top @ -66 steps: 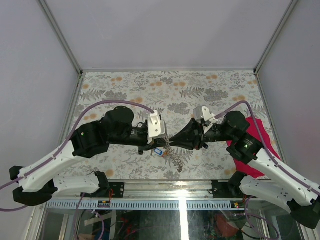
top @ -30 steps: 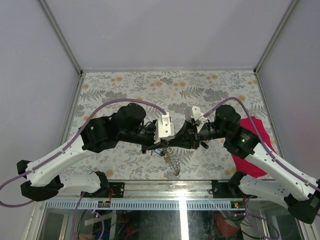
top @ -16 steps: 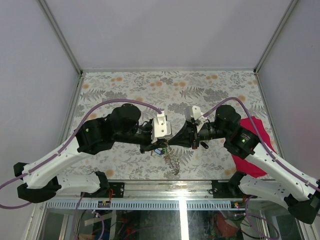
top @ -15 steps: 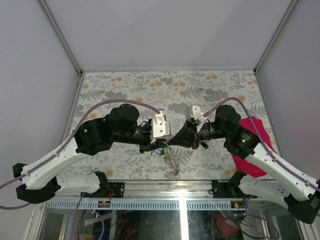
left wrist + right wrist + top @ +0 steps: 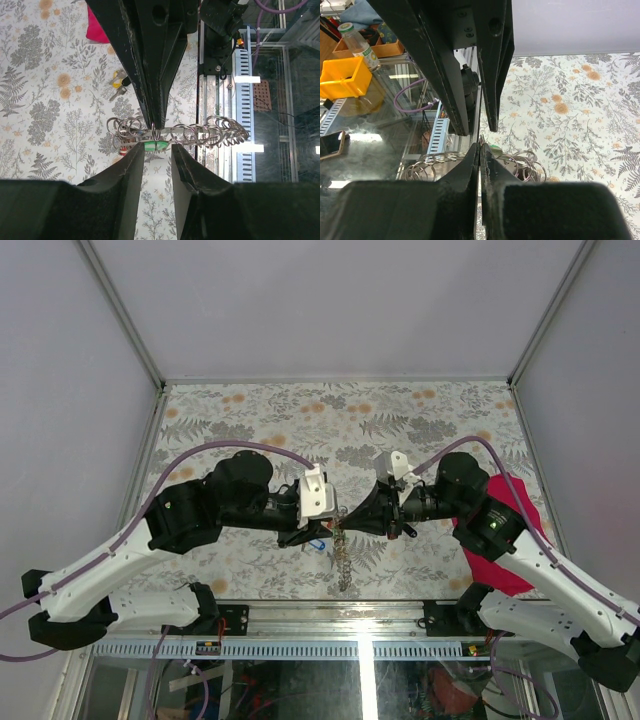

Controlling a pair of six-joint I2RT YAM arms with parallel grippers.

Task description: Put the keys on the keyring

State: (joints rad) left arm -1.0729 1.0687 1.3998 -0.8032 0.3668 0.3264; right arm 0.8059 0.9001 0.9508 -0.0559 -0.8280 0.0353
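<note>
My left gripper (image 5: 328,530) and right gripper (image 5: 347,524) meet tip to tip above the table's near middle. In the left wrist view my left gripper (image 5: 157,149) is part open at a green-headed key (image 5: 153,146). The right fingers (image 5: 155,107) come down from above, shut on the thin keyring (image 5: 156,132). Its chain (image 5: 200,135) of silvery links runs sideways there and hangs down in the top view (image 5: 343,555). In the right wrist view my right gripper (image 5: 480,146) pinches the ring, with the green key (image 5: 495,148) just beside it. Something small and blue (image 5: 316,543) shows under the left gripper.
A crimson cloth (image 5: 505,530) lies at the right under the right arm. Loose yellow and black keys (image 5: 118,82) lie on the floral table. The metal rail (image 5: 360,645) marks the near edge. A yellow bin (image 5: 340,75) and bottle (image 5: 360,45) stand beyond the table.
Both grippers stayed tip to tip while the arms shifted slightly, the left arm drawing back to the left. The chain now hangs straighter below the tips.
</note>
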